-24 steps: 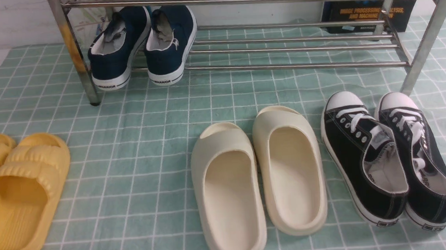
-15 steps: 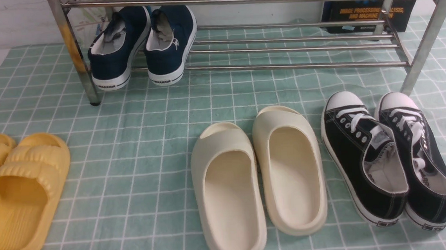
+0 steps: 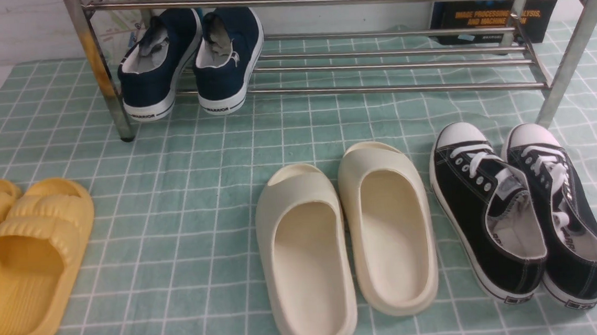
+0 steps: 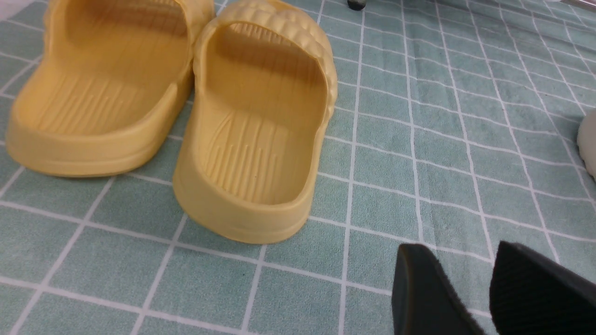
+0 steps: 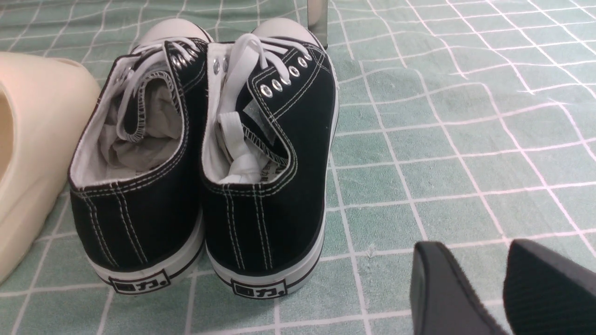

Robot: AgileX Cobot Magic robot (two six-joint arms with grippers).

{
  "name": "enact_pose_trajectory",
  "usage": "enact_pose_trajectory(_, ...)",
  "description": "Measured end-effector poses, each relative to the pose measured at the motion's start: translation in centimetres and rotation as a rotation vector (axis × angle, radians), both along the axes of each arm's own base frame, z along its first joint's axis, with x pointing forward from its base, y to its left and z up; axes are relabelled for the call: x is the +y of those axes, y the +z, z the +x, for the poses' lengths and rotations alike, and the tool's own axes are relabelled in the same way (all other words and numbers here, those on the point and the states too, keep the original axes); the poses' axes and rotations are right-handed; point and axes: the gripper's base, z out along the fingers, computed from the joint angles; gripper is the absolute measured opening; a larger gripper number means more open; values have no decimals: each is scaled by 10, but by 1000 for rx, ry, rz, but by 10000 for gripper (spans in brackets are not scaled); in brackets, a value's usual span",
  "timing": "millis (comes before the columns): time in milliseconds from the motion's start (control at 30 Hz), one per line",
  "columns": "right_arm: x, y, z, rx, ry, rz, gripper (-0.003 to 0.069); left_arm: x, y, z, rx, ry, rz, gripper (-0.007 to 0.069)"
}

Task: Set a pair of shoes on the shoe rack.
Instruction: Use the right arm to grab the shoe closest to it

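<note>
The pair of shoes, two black canvas sneakers with white laces and toe caps, stands side by side on the green checked cloth at the front right, the left one [image 3: 483, 212] touching the right one [image 3: 564, 212], toes toward the shoe rack [image 3: 377, 88]. In the right wrist view their heels face me [image 5: 139, 195] [image 5: 265, 200]. My right gripper [image 5: 472, 253] is open and empty, low over the cloth behind and to the right of the heels. My left gripper [image 4: 458, 256] is open and empty over the cloth behind the yellow slides.
Navy slip-on sneakers [image 3: 191, 59] sit on the rack's lower shelf at its left end. Cream slides [image 3: 346, 243] lie just left of the black sneakers. Yellow slides [image 3: 26, 260] lie at the far left. A rack post [image 3: 567, 64] stands just beyond the sneakers' toes.
</note>
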Motion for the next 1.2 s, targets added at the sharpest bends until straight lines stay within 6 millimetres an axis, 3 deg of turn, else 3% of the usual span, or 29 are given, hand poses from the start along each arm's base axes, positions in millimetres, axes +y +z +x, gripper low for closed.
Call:
enact_pose_trajectory(200,-5,0,0,14,-11,-137,246,0,0,0,0,0,-1,238)
enact_pose_trajectory(800,-5,0,0,14,-11,-134,246,0,0,0,0,-1,-8,238)
enact_pose_trajectory(967,-9,1,-1,29,-21,-261,246,0,0,0,0,-1,-8,238)
enact_pose_trajectory(1200,-9,2,0,13,-20,-293,246,0,0,0,0,-1,-8,238)
